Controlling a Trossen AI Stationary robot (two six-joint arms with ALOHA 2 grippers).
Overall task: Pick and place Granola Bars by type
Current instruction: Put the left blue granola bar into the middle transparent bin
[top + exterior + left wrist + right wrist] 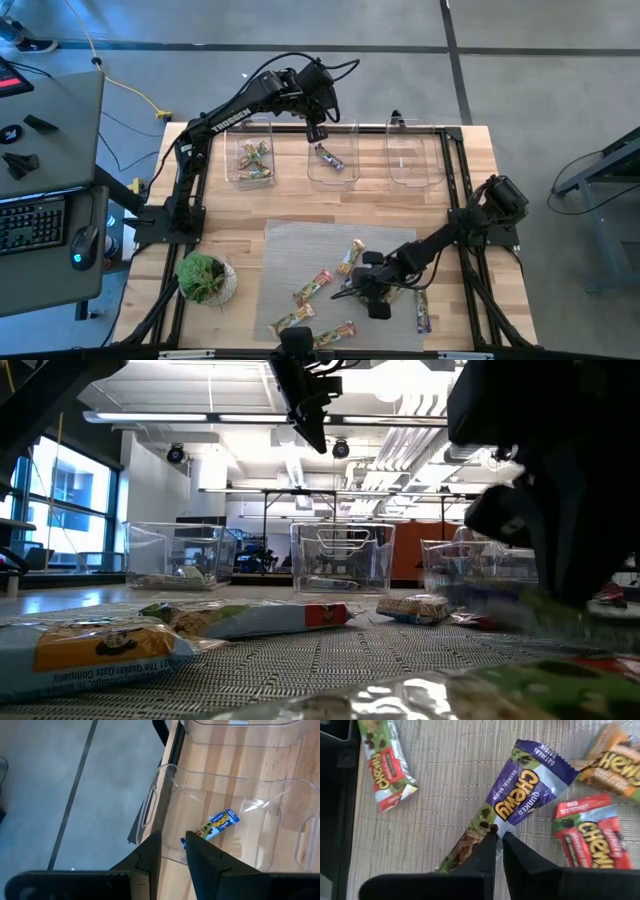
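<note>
The purple granola bar lies on the woven mat, and your right gripper has its fingers closed on its middle, the bar sticking out on both sides of the fingers. Judging by that hold, lift straight up and slowly, so the bar does not slide out. A red bar sits just beside the purple one and a green-and-red bar lies farther off on the mat, so rise clear before you swing toward the bins. The middle bin already holds one purple-blue bar, which looks like the matching type. Your left gripper hovers over that bin's far wall, fingers a narrow gap apart and holding nothing; it crowds the drop zone, so I'd bring the right arm in from the mat side. The stretch of table between mat and bins looks open, but mind the bin walls on approach.
</note>
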